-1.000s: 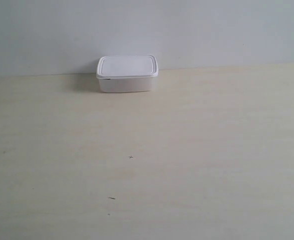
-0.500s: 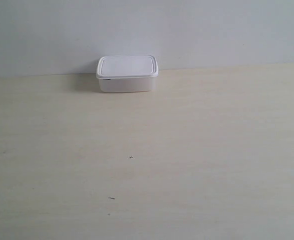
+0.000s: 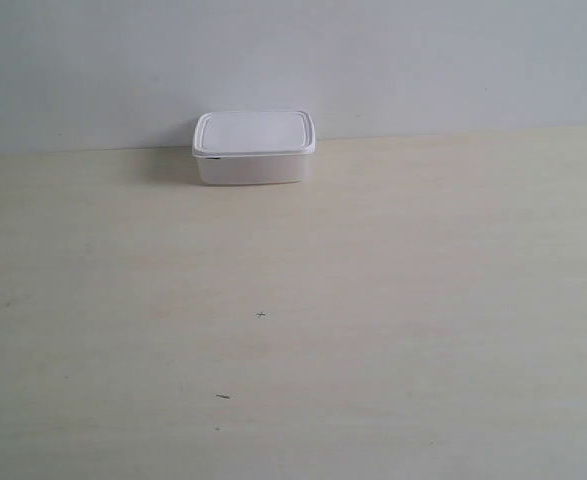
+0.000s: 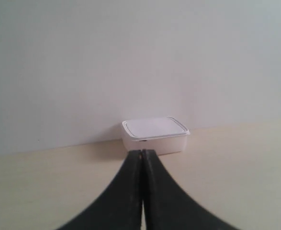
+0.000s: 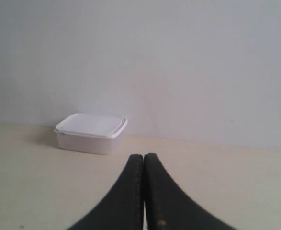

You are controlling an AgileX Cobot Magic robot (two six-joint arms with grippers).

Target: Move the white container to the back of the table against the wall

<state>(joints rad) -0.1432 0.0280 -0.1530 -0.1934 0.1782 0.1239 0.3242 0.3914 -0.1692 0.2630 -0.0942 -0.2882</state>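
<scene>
Left wrist view: left gripper (image 4: pixel 142 151) fingers pressed together, empty | right gripper (image 5: pixel 143 155) likewise | small white rectangular plastic container (image 4: pixel 154 135) well beyond fingertips, seemingly against pale grey wall (image 3: pixel 373 60) | risk: a closed-finger push could skew it

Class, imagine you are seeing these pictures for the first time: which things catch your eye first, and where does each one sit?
A lone white container, lid on, sits at the back of the pale table, right at the foot of the plain wall. In the wrist views, the left gripper and right gripper show dark fingers pressed shut, aimed toward the container but well apart from it.
</scene>
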